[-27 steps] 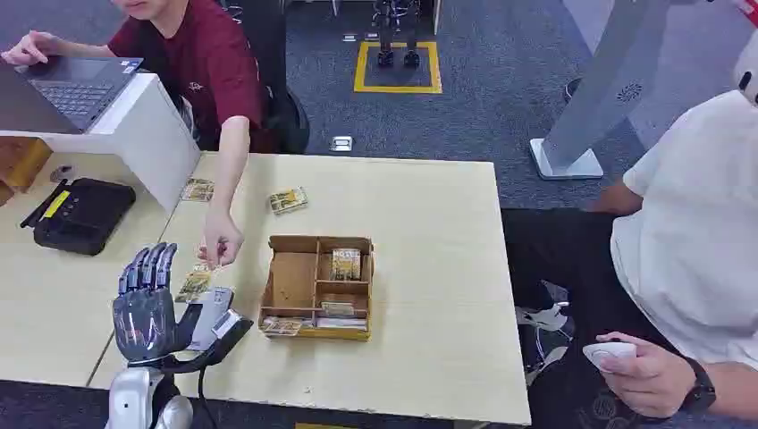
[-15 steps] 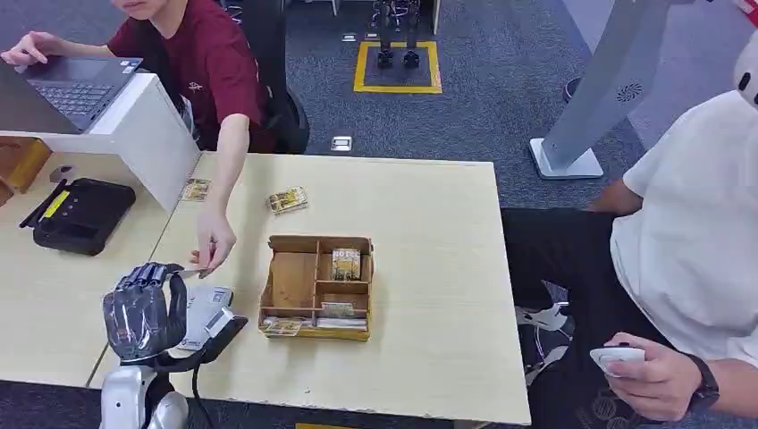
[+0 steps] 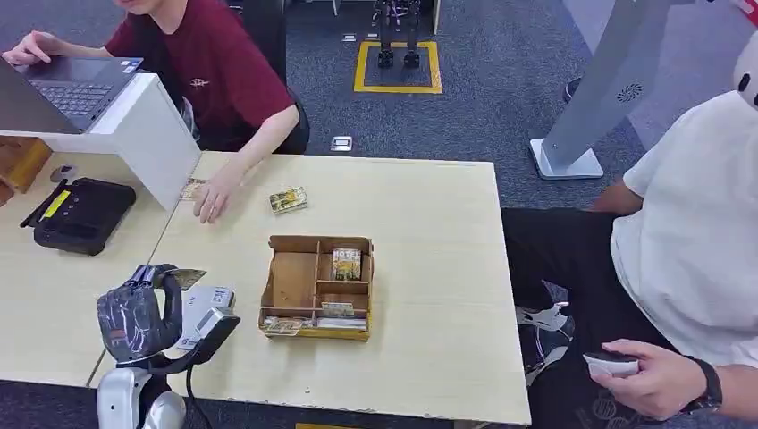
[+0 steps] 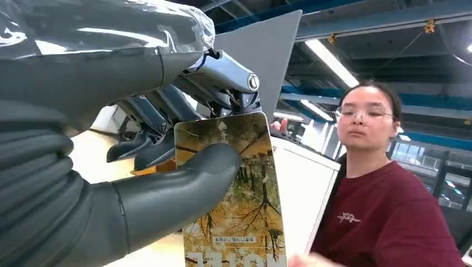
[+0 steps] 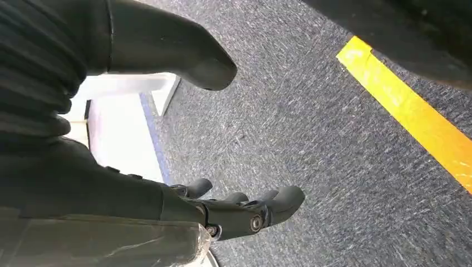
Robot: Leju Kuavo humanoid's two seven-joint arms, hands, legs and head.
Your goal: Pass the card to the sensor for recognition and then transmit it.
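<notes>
My left hand [image 3: 136, 320] is raised over the near left corner of the table [image 3: 429, 268] and pinches a card [image 3: 185, 278] between thumb and fingers. Close up in the left wrist view, the card [image 4: 240, 211] shows a yellow autumn-tree print, with the thumb [image 4: 183, 181] pressed on its face and the fingers [image 4: 156, 130] behind it. A grey-and-white sensor unit [image 3: 206, 313] lies on the table just right of the hand, below the card. My right hand [image 5: 111, 189] hangs over the carpet, fingers apart and holding nothing.
A compartmented cardboard box [image 3: 295, 281] holding cards stands mid-table. Loose cards [image 3: 288, 199] lie at the far side beside the hand [image 3: 210, 198] of a person in a maroon shirt. A black terminal [image 3: 80, 214] sits left. A person in white [image 3: 697, 241] sits right.
The person put a card into my open left hand, and its fingers closed on it. The person's arm then drew back to the far edge of the table.
</notes>
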